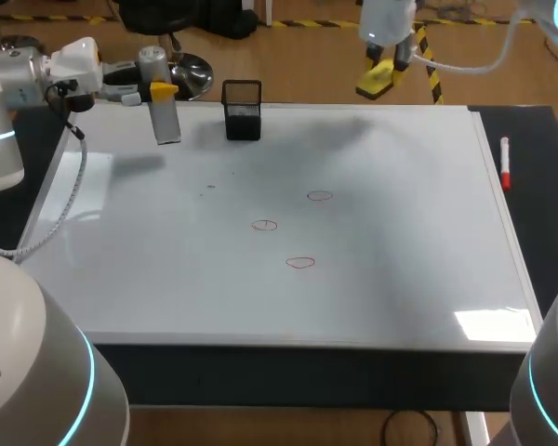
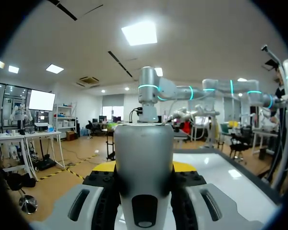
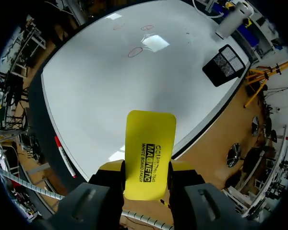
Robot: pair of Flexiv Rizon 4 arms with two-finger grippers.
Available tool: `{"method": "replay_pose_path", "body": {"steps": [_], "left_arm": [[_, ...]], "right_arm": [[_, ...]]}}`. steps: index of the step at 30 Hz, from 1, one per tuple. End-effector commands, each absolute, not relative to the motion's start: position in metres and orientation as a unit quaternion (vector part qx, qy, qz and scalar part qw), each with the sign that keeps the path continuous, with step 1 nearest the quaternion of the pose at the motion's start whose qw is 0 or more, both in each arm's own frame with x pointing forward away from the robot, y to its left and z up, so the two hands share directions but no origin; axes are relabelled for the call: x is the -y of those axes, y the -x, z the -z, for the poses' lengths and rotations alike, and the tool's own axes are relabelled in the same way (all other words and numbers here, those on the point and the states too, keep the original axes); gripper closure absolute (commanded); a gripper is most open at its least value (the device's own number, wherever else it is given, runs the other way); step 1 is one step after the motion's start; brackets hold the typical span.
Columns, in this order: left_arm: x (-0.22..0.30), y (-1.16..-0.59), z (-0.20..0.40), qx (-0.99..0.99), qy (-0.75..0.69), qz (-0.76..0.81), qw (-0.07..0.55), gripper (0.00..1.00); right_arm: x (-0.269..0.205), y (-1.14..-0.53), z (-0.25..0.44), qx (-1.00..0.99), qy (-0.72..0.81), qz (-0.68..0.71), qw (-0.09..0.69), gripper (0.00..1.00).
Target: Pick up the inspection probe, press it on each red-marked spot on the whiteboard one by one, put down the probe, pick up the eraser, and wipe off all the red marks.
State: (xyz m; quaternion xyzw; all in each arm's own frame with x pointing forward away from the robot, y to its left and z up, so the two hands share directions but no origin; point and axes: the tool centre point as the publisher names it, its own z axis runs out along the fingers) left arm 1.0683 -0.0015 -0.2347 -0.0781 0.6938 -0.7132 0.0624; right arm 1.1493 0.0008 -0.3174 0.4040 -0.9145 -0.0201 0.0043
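Whiteboard (image 1: pixel 400 279): covers desk, below left pincer (image 2: pixel 144 167).
Probe (image 2: pixel 144 148): clamped in left pincer.
Eraser (image 3: pixel 149 153): clamped in right pincer (image 3: pixel 146 175), beyond desk's far edge.
Red marks (image 1: pixel 265 225): three, well apart from left pincer; best to lower probe squarely onto each, nearest first.

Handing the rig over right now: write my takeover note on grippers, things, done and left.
Left gripper shut on the probe, held at the whiteboard far left corner, beside the mesh holder.
Right gripper shut on the eraser, past the board's far edge.
Three red marks on the board, unwiped.
Presses: cannot tell.
Left: put down probe, wipe all marks.
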Motion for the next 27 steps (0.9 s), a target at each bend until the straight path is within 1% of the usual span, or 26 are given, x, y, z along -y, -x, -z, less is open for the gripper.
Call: {"method": "replay_pose_path", "body": {"steps": [1, 13, 17, 27], "left_arm": [[0.002, -1.067, 0.233, -0.694, 0.079, 0.713, 0.065, 1.00], [0.002, -1.067, 0.233, -0.694, 0.079, 0.713, 0.065, 1.00], [0.002, -1.067, 0.233, -0.694, 0.079, 0.713, 0.065, 1.00], [0.002, -1.067, 0.233, -0.694, 0.079, 0.713, 0.065, 1.00]], "right_arm": [[0.023, -1.118, 0.303, 0.919, -0.394, 0.002, -0.016, 1.00], [0.050, -1.099, 0.295, 0.934, -0.357, -0.003, -0.022, 1.00], [0.053, -1.096, 0.292, 0.940, -0.340, 0.002, -0.037, 1.00], [0.053, -1.096, 0.292, 0.940, -0.340, 0.002, -0.037, 1.00]]}}
